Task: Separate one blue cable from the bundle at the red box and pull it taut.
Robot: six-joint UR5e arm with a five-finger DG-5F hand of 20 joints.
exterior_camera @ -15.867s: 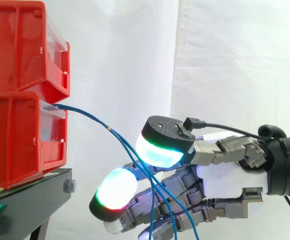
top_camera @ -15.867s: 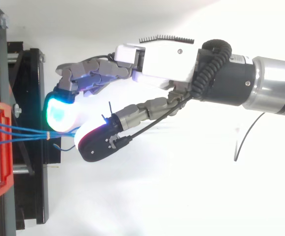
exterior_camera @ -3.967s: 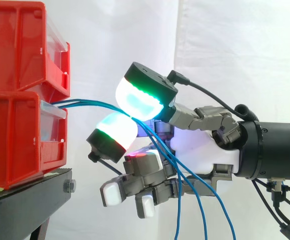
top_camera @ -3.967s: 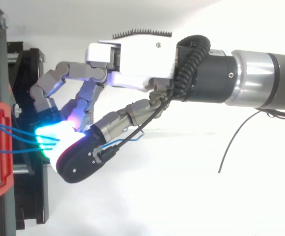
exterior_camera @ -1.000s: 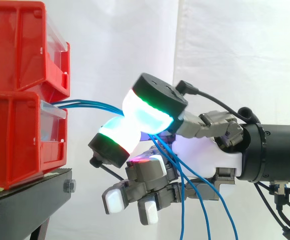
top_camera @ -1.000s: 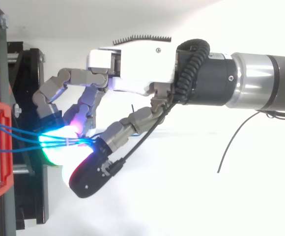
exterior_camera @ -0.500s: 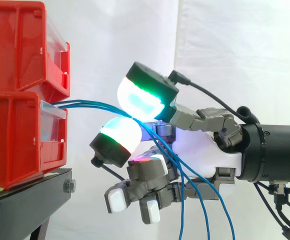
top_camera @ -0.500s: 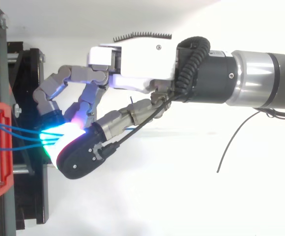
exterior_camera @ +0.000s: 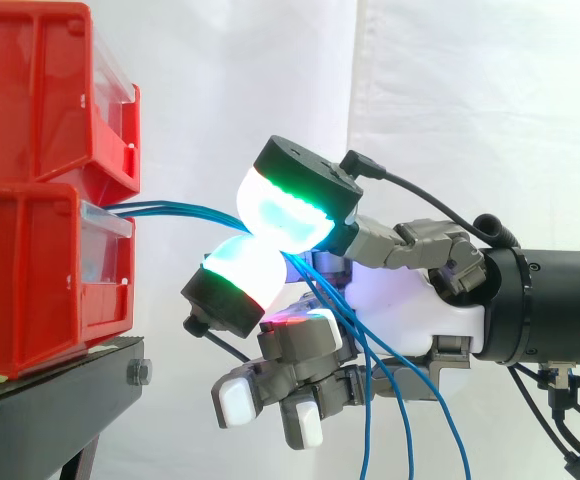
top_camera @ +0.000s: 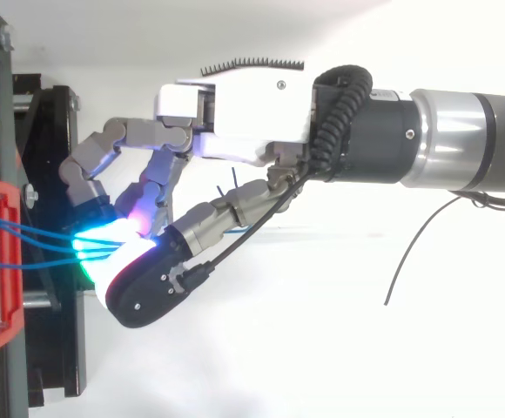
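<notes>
The hand pinches the blue cables between two glowing pads, seemingly several strands at once. Ahead of the pads they run together to the red box; behind, they hang slack. Pulling now likely drags the whole bundle, not one.

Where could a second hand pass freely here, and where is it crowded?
Free: before the curtain, above the hand, beside the upper red bin. Crowded: between the lower red bin and the hand, which pinches the blue cables, and beneath it, where they hang.
</notes>
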